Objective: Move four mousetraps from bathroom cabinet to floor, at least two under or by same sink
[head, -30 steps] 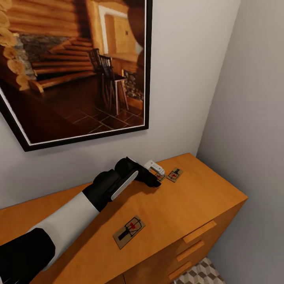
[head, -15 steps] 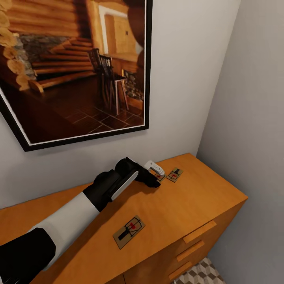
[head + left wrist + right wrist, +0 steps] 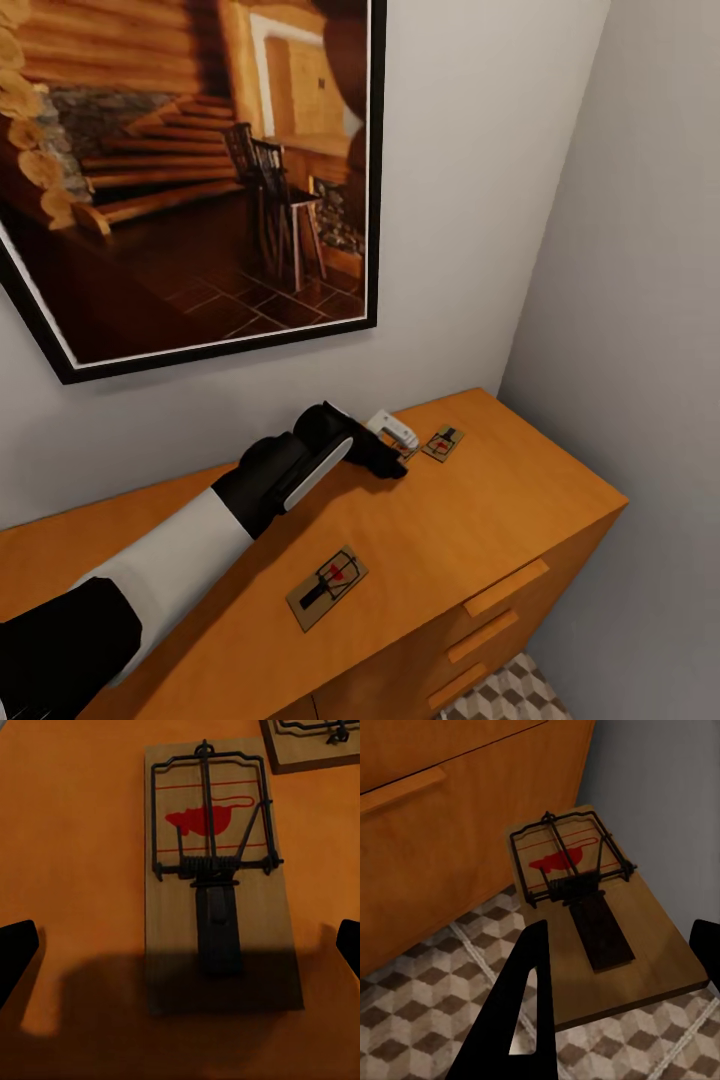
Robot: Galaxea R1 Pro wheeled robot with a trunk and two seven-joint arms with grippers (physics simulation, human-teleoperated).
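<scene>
Wooden mousetrap (image 3: 217,877) lies between spread left hand (image 3: 180,945); right hand (image 3: 619,967) pinches another (image 3: 600,922).

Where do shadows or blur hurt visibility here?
Left wrist view: the tool's shadow darkens the near end of the mousetrap, red mark still readable. Head view: soft render, the far mousetraps are small and lack detail. Right wrist view: dim, a bit soft.

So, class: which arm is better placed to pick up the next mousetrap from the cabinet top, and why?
Left. The left gripper is open over a mousetrap on the cabinet; the right gripper already holds one trap near the floor.
</scene>
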